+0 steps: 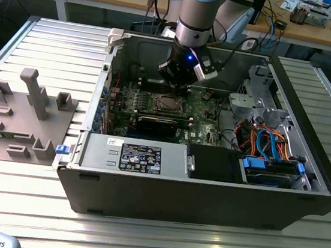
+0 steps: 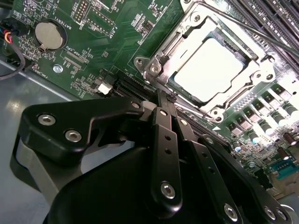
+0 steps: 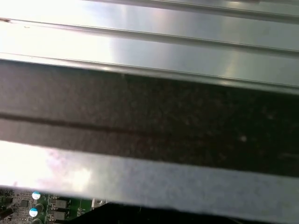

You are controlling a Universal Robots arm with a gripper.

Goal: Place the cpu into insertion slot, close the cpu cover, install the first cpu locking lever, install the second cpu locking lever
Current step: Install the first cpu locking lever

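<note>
1. Exterior view: my arm (image 1: 197,13) reaches down into an open black case (image 1: 203,207) that lies on its side on a ribbed grey metal table (image 1: 54,44). My gripper (image 1: 175,84) hangs just above the green board (image 1: 205,120), near the slot (image 1: 166,104), on its far side. Towards the exterior view's left, a grey fixture plate (image 1: 18,118) with upright blocks sits on the table beside the case. Wooden benches (image 1: 322,31) strewn with cables and parts run along the back of the room.
2. Same view, inside the case: a labelled silver box (image 1: 134,156) lies along the near wall. Blue and orange cables (image 1: 272,143) run at the exterior view's right.
3. Second wrist view: my fingers (image 2: 164,100) are pressed together with nothing between them, the tip close to one corner of the slot's (image 2: 212,65) metal frame; whether it touches I cannot tell.
4. Same view: the cpu (image 2: 209,65) is seated in the slot, its bright top glaring. The cover (image 2: 163,53) lies down around it, cpu showing through the window. A thin lever rod (image 2: 243,25) crosses past the socket's far edge; whether it is latched I cannot tell. A coin cell (image 2: 48,35) sits well apart on the board.
5. First wrist view: the dark case wall (image 3: 149,121) and ribbed table (image 3: 149,42) behind it; a sliver of green board (image 3: 51,205) shows at one corner.
</note>
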